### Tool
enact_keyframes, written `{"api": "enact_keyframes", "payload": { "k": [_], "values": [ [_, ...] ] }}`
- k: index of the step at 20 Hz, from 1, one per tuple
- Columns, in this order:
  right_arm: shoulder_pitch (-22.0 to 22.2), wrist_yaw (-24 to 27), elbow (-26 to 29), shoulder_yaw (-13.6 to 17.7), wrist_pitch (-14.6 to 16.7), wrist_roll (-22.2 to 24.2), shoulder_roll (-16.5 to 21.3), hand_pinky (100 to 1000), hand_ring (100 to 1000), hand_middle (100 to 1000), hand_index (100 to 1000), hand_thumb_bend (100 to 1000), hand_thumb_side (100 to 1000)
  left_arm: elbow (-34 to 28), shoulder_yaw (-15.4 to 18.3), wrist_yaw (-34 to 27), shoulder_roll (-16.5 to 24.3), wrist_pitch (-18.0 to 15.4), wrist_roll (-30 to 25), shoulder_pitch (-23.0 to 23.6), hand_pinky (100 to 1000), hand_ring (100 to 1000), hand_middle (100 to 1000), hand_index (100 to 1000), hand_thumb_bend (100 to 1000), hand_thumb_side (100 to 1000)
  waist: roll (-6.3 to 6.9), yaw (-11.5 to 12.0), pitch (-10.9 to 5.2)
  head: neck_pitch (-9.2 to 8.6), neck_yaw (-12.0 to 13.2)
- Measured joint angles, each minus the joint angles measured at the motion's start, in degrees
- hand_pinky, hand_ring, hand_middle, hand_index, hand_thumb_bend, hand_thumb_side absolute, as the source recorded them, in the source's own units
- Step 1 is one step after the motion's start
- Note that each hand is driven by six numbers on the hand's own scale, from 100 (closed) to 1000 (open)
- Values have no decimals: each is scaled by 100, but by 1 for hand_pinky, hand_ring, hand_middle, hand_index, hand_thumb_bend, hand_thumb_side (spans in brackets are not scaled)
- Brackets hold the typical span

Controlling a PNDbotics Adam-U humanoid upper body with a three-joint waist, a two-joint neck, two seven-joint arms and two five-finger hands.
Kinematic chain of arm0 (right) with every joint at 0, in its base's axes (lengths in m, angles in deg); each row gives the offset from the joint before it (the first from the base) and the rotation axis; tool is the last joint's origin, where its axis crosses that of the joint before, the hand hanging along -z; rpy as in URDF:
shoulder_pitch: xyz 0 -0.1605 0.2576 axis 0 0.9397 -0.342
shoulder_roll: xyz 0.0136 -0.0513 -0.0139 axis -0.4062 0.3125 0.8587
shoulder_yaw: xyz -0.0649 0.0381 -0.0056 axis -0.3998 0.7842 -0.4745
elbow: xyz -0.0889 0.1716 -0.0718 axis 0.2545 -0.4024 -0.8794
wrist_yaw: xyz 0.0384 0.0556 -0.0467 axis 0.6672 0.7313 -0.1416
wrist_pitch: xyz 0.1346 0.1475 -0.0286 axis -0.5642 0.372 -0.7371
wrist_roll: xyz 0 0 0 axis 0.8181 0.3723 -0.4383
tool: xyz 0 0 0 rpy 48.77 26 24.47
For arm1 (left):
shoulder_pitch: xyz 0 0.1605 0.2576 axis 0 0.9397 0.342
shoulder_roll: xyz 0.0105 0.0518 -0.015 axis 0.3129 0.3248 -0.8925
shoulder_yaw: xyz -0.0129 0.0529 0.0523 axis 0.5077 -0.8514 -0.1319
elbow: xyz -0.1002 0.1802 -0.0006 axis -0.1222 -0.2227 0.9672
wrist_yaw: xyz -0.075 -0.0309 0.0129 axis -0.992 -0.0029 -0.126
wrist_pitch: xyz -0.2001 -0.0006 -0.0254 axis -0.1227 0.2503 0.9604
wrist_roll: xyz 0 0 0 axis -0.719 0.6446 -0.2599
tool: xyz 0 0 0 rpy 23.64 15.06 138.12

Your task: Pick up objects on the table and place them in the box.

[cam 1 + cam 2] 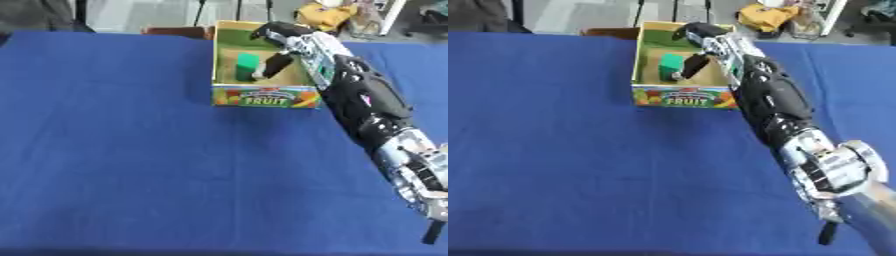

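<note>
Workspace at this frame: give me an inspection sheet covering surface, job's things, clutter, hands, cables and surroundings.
Surface: table covered in a blue cloth, bare in front of the box.
Job's things: open box printed FRUIT at the far middle; a green block sits inside it.
Clutter: nothing seen on the cloth.
Hands: right hand reaches over the box, beside the green block; whether the fingers touch the block cannot be told. Left hand not in view.
Cables: nothing seen.
Surroundings: a yellow item and other gear on the floor beyond the far edge.
</note>
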Motion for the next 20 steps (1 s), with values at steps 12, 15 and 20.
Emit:
{"api": "enact_keyframes", "payload": {
  "k": [12,15,20],
  "values": [
    [1576,2736,2932,-156,30,-1037,1355,554,649,738,865,493,428,6,163,44,1,-29,170,79,664,802,709,794,625,692,-19,-603,-23,-2,412],
    [2322,3602,3701,44,-132,-1412,1610,535,634,724,863,472,439,6,206,58,1,-35,219,105,664,802,708,794,623,692,2,-754,5,-6,550],
    [3257,4404,4489,448,-293,-1929,1617,519,622,706,861,445,447,6,243,61,1,-46,260,121,664,803,709,794,622,693,85,-1014,43,-65,694]
  ]
}}
